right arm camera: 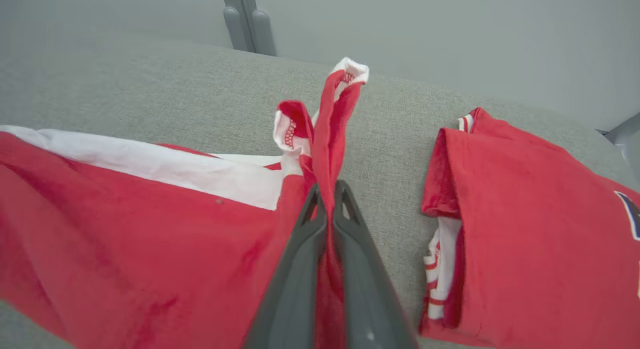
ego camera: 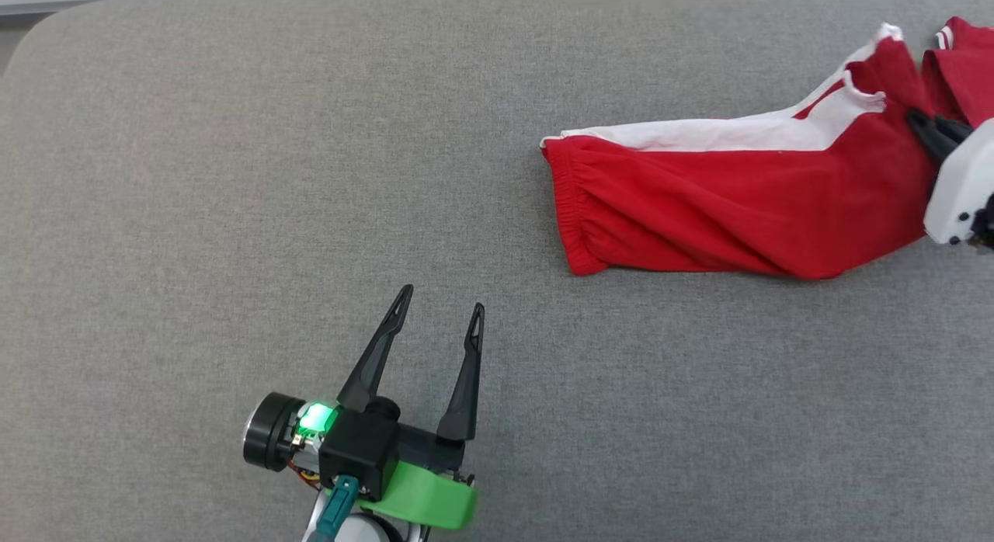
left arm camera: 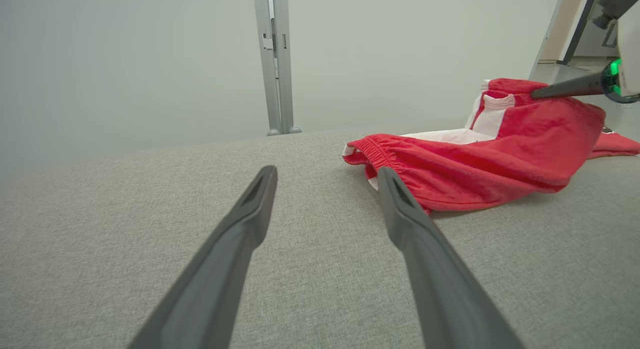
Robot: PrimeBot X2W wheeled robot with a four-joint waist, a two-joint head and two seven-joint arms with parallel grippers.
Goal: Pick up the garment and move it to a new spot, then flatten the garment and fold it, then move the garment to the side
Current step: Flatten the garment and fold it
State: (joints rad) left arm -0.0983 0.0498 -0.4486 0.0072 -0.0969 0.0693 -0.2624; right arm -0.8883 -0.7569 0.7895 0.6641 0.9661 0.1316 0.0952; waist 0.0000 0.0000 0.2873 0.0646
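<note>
The red garment [ego camera: 722,208], shorts with a white side stripe, lies on the right part of the grey padded surface [ego camera: 233,177]. Its gathered waistband [ego camera: 571,208] points toward the middle and its leg ends are bunched up at the far right.

The right gripper [ego camera: 928,126] has its 2 dark fingers pressed together on a raised fold of red cloth near the white-hemmed leg opening.

Just beyond that pinch, across a narrow strip of grey, lies a second red piece [right arm camera: 525,229] with striped trim. It is probably a folded shirt, though the frame edge cuts it off.

The left gripper [ego camera: 441,305] sits low near the front edge with its fingers spread wide and nothing between them, well apart from the waistband.

Open grey cloth stretches from the waistband leftward to the surface's rounded far corner [ego camera: 46,22]. A broad band also runs along the near side of the garment. The far edge lies close behind the leg ends.
</note>
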